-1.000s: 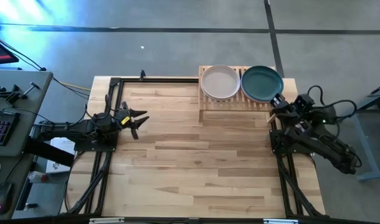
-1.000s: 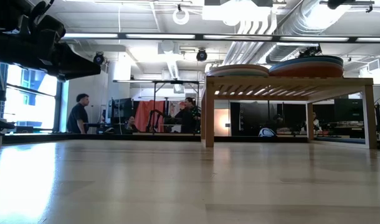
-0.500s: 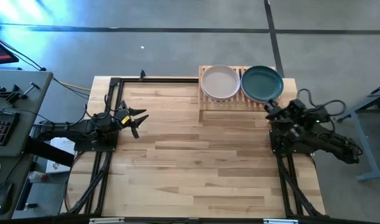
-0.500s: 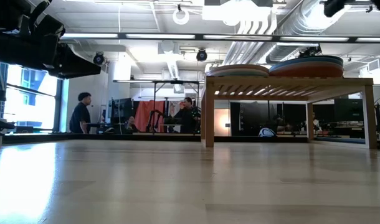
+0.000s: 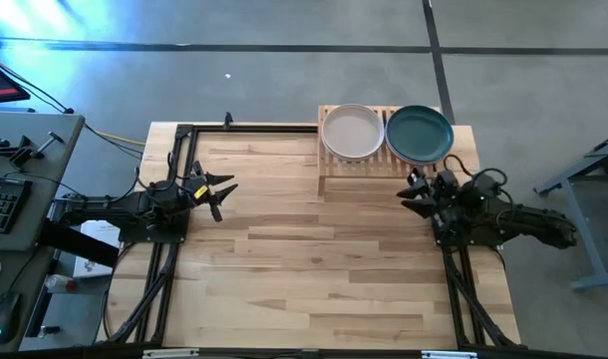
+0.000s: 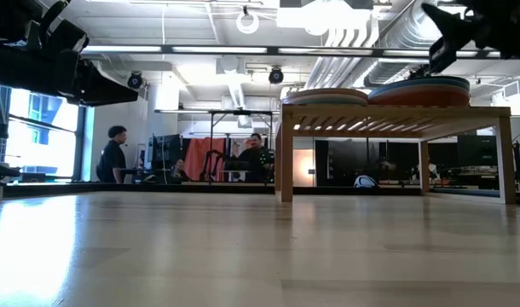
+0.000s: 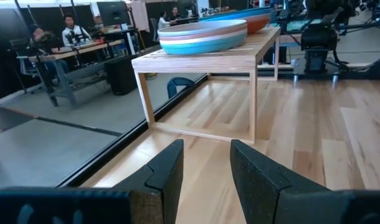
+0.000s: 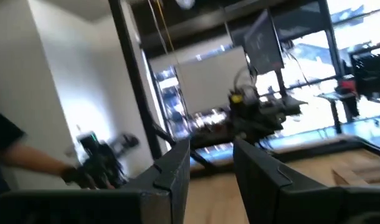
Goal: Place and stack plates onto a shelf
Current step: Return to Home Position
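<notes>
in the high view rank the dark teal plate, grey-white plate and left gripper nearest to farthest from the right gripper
1. Dark teal round plate, right stack on the bamboo slat shelf, just beyond the right gripper.
2. Grey-white round plate, left stack.
3. Left gripper, far over at the left side of the wooden table.

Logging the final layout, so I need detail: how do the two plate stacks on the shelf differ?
The left stack is topped by a grey-white plate, the right stack by a dark teal plate. In the low view the right stack rises somewhat higher than the left stack. The right stack lies nearer the right tool, the left stack farther from it. Both stand side by side on the bamboo shelf.
</notes>
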